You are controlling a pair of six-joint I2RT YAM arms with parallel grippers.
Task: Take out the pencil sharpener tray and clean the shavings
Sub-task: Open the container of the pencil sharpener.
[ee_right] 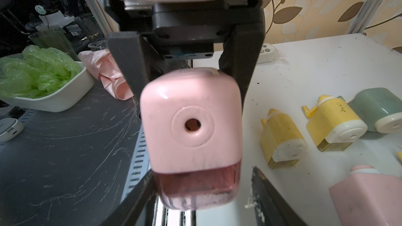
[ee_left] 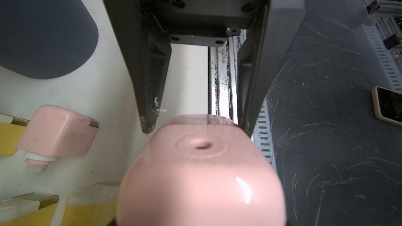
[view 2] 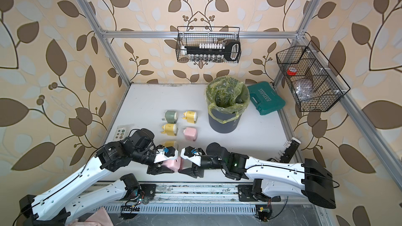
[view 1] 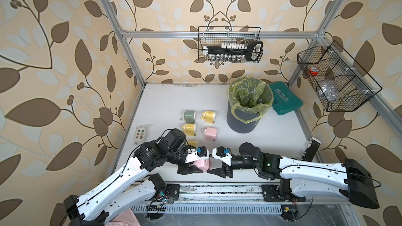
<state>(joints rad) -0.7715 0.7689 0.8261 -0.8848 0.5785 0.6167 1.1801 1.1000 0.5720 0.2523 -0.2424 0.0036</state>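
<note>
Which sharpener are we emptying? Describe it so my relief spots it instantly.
At the table's front edge, the left gripper holds a pink sharpener in the air. The other pink one lies on the table beside yellow ones; only this one's tinted tray sits between the right gripper's jaws.

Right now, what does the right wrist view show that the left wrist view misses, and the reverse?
Right wrist only: dark shavings inside the clear tray, a green sharpener, a white tub of green plastic. Left wrist only: the grey bin, a phone. Both: the pink sharpener held by the left gripper, a second pink sharpener, yellow sharpeners.
</note>
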